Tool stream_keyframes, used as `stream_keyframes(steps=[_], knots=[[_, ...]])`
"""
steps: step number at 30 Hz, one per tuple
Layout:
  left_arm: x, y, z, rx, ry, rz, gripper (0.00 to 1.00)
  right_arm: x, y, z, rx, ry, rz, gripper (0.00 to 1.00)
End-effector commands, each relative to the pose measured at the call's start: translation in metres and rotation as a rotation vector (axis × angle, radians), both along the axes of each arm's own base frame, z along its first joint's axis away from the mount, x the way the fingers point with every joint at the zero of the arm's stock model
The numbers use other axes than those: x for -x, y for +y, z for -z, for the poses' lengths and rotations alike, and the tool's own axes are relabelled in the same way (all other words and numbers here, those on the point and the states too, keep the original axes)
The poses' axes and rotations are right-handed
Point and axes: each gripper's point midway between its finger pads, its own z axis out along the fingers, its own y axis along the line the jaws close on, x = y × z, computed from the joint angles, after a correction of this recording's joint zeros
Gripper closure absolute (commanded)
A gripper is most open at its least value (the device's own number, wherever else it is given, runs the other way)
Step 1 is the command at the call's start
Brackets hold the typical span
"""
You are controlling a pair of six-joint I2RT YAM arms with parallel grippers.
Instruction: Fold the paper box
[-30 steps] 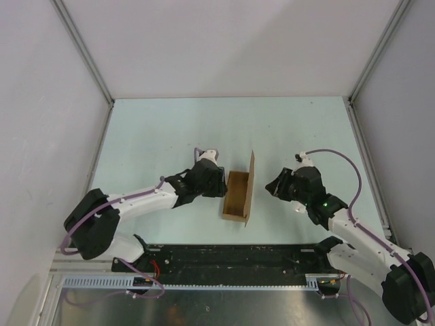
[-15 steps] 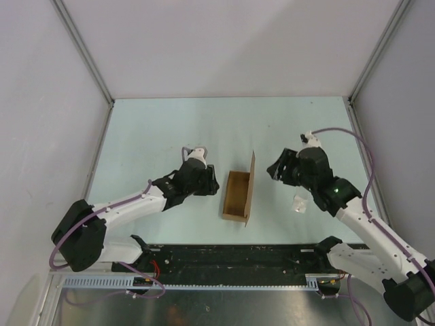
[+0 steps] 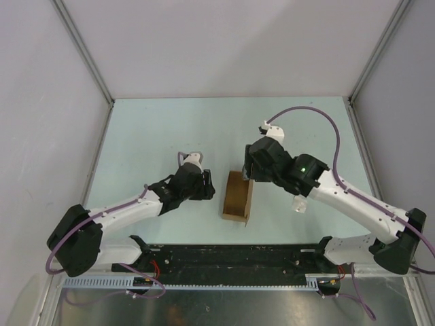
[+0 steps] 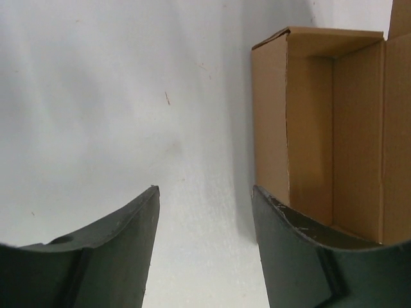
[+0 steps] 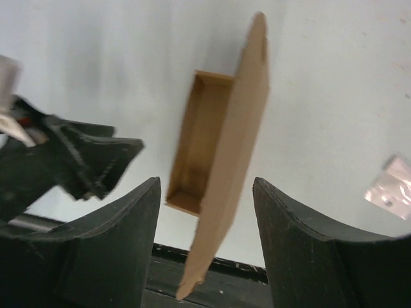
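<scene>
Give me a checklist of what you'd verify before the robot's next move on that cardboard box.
1. The paper box sits open side up: ok.
2. Its lid flap stands upright, not yet folded down: ok.
3. The right gripper is open, with the flap lined up between its fingers: ok.
4. The left gripper is open and empty, left of the box: ok.
5. Something steadies the box: not ok, neither gripper grips it.
6. The white wad lies apart from the box: ok.
</scene>
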Motion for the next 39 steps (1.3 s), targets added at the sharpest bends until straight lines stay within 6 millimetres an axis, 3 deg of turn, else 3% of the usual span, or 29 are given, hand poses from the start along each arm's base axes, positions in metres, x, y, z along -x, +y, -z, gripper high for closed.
stream_keyframes(steps=[1, 16, 24, 32, 34, 39], knots=[[-0.003, 0.005, -0.009, 0.013, -0.034, -0.016, 0.36, -0.001, -0.026, 0.011, 0.121, 0.017, 0.130, 0.35], [-0.003, 0.015, -0.005, 0.003, -0.038, -0.029, 0.34, -0.008, -0.001, 0.047, 0.194, 0.076, 0.070, 0.41], [-0.003, 0.020, -0.005, -0.004, -0.043, -0.032, 0.34, -0.008, 0.002, 0.060, 0.240, 0.098, 0.040, 0.57], [-0.005, 0.020, -0.006, -0.002, -0.046, -0.030, 0.34, -0.007, 0.006, 0.047, 0.235, 0.057, -0.028, 0.81], [-0.006, 0.020, -0.006, -0.002, -0.047, -0.033, 0.34, -0.006, 0.005, 0.046, 0.242, 0.058, -0.036, 0.81], [-0.005, 0.020, -0.005, -0.004, -0.042, -0.027, 0.34, -0.006, 0.006, 0.046, 0.270, 0.056, -0.073, 0.94]])
